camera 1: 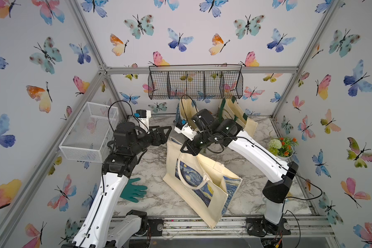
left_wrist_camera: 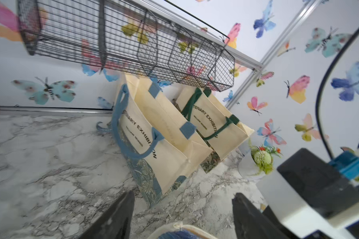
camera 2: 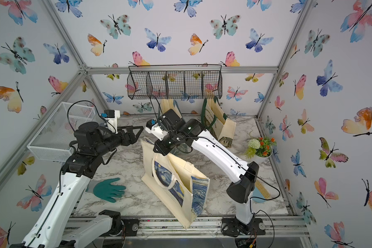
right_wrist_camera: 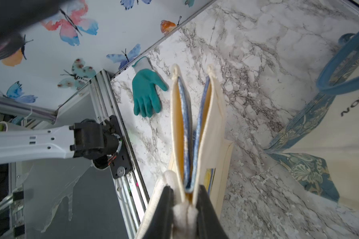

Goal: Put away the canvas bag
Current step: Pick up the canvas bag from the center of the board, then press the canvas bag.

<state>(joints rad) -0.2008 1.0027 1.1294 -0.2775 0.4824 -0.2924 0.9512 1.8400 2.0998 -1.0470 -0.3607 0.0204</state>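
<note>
In both top views: pinching the far top corner of the canvas bag (camera 1: 202,189) with the right gripper (camera 1: 184,149), propping it aslant from table (camera 1: 155,163) centre toward six o'clock; hovering at ten o'clock of that corner with the left gripper (camera 1: 167,135), jaws spread on nothing.

Left wrist: facing, between parted fingers (left_wrist_camera: 116,217), a blue-handled tote (left_wrist_camera: 170,157) and a green-handled tote (left_wrist_camera: 222,132) at the table's twelve o'clock.

Right wrist: squeezing the bag's cream rim between jaws pressed nearly together.
</note>
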